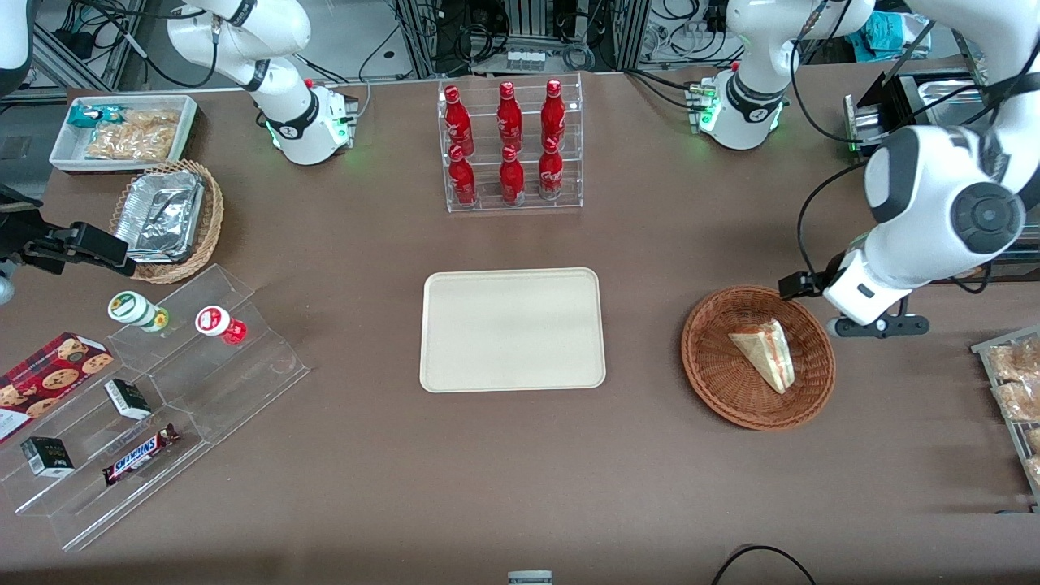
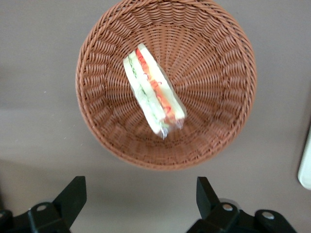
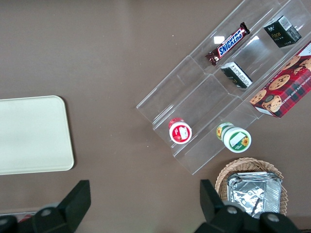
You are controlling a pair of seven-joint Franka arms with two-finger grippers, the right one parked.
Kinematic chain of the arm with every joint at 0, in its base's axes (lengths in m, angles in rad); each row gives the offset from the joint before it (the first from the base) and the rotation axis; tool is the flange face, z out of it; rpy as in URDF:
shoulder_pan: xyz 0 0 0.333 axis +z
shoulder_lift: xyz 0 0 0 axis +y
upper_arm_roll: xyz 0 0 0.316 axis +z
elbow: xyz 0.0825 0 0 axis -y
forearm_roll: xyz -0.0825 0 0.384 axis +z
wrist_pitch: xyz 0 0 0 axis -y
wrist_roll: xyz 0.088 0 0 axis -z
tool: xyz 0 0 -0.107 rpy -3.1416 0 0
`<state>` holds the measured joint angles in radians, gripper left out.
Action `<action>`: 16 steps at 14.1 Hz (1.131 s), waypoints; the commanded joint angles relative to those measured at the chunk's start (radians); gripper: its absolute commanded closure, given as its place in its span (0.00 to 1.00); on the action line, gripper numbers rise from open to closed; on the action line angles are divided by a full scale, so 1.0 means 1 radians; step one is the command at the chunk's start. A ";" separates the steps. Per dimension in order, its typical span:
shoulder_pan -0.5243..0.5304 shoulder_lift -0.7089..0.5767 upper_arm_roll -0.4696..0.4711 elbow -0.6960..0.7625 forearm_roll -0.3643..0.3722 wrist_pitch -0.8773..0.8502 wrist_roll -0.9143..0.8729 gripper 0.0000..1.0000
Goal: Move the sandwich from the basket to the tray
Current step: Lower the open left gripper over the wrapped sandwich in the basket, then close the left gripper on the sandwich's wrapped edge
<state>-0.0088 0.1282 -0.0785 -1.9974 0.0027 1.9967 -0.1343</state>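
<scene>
The sandwich (image 1: 765, 353), a wrapped white-bread wedge with red, orange and green filling, lies in the round reddish-brown wicker basket (image 1: 731, 394). My left gripper (image 1: 877, 327) hovers above the table just outside the basket's rim, toward the working arm's end. In the left wrist view the gripper (image 2: 140, 187) is open and empty, with bare table between its fingers, and the sandwich (image 2: 153, 90) lies diagonally in the basket (image 2: 214, 73). The cream-beige tray (image 1: 512, 329) lies empty at the table's middle. Its edge shows in the left wrist view (image 2: 306, 160).
A clear rack of red bottles (image 1: 510, 146) stands farther from the camera than the tray. A clear stepped shelf (image 1: 162, 390) with snacks, a tan basket of foil containers (image 1: 166, 219) and a white snack bin (image 1: 122, 130) lie toward the parked arm's end. Bagged snacks (image 1: 1016, 382) lie at the working arm's end.
</scene>
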 commanded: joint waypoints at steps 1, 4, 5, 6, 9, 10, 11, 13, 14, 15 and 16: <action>-0.010 0.036 0.005 -0.029 -0.004 0.097 -0.127 0.00; -0.011 0.045 0.005 -0.104 -0.004 0.242 -0.298 0.00; -0.011 0.047 0.005 -0.134 -0.004 0.301 -0.367 0.00; -0.011 0.054 0.005 -0.153 -0.004 0.342 -0.443 0.00; -0.046 0.106 0.005 -0.150 -0.006 0.402 -0.709 0.00; -0.046 0.114 0.003 -0.152 -0.006 0.419 -0.749 0.00; -0.046 0.126 0.003 -0.153 -0.006 0.433 -0.758 0.00; -0.045 0.154 0.005 -0.150 -0.006 0.450 -0.758 0.00; -0.043 0.165 0.005 -0.149 -0.006 0.459 -0.758 0.00; -0.042 0.175 0.005 -0.143 -0.006 0.459 -0.752 0.01; -0.042 0.185 0.005 -0.139 -0.004 0.458 -0.745 0.08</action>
<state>-0.0487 0.2920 -0.0760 -2.1495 0.0022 2.4427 -0.8748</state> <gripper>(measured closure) 0.009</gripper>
